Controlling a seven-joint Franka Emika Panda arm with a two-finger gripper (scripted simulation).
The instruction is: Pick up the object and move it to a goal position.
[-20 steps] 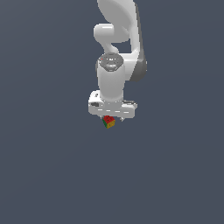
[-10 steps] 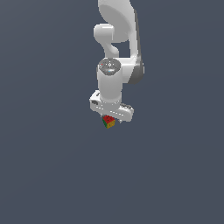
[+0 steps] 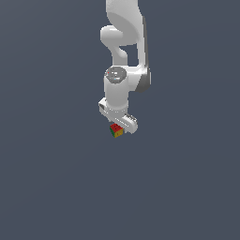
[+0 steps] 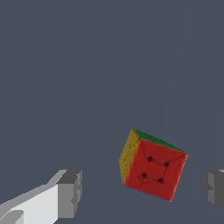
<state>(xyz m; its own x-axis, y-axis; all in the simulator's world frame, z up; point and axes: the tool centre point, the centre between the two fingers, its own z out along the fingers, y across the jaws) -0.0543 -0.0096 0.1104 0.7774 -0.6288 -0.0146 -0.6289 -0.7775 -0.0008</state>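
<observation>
Reached down from the top edge of the exterior view with the white arm (image 3: pixel 124 28), elbow folded and wrist pointed straight at a plain slate-grey floor (image 3: pixel 47 187)

Carried the gripper (image 3: pixel 118 123) at the arm's low end, with its pale crossbar set on a slant across the exterior view

Showed the tiny cube (image 3: pixel 116 131) just under that crossbar, far smaller than the gripper, near the middle of the exterior view: red on top, green towards the exterior view's left, yellow towards the exterior view's right

Looked down through the wrist view past the gripper (image 4: pixel 142 189) with the jaws spread wide and nothing clamped; saw grey pads (image 4: pixel 70 194) well apart, one on a white finger, the other cut off at the picture's edge

Found the cube (image 4: pixel 153 168) between those pads, touching neither, with grey floor (image 4: pixel 87 65) visible on both sides and the narrower gap beside the cut-off pad

Caught the cube tilted, not square to the pads: broad red face towards the wrist camera, marked with four dark dots joined by thin lines, a yellow face on one flank, a sliver of green along another edge

Could not tell from either view whether the cube rested on the floor or hung above it
</observation>
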